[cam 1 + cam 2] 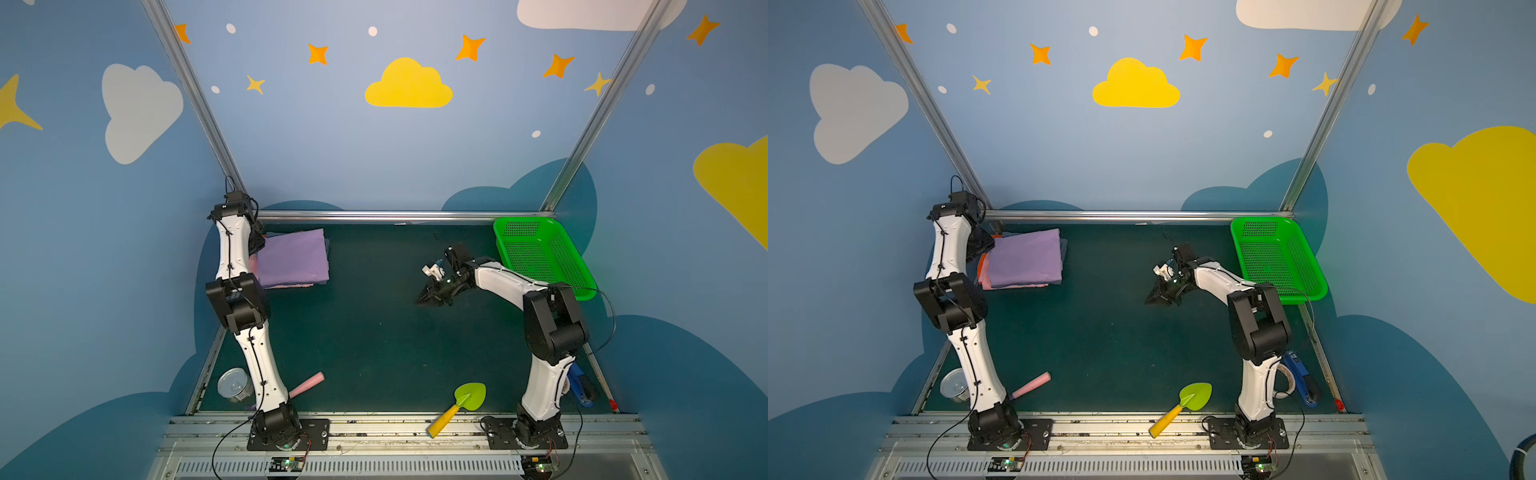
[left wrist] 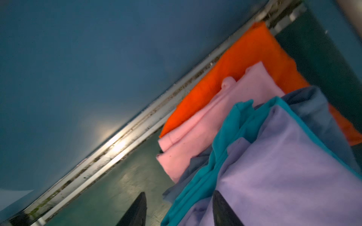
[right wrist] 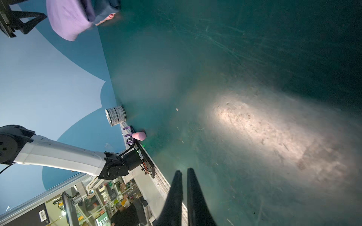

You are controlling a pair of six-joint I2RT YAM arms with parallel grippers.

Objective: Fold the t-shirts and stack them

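Observation:
The t-shirts lie folded in one stack at the back left of the table, with the lavender one [image 1: 293, 257] [image 1: 1025, 257] on top. The left wrist view shows the layers fanned out: lavender [image 2: 284, 166], teal [image 2: 225, 137], grey-blue [image 2: 313, 109], pink [image 2: 205, 125] and orange [image 2: 244, 64]. My left gripper [image 2: 179, 197] is open at the stack's left edge. One finger rests on the lavender cloth and the other stands over the mat. In both top views it shows just right of the arm [image 1: 257, 243]. My right gripper [image 1: 424, 300] [image 3: 184, 172] is shut and empty, low over the bare mat at mid-table.
A green perforated basket [image 1: 521, 228] stands at the back right. Along the front edge lie a tin can [image 1: 235, 384], a pink stick [image 1: 307, 384] and a green-and-yellow toy shovel [image 1: 461, 405]. A blue tool [image 1: 579, 388] sits behind the right arm's base.

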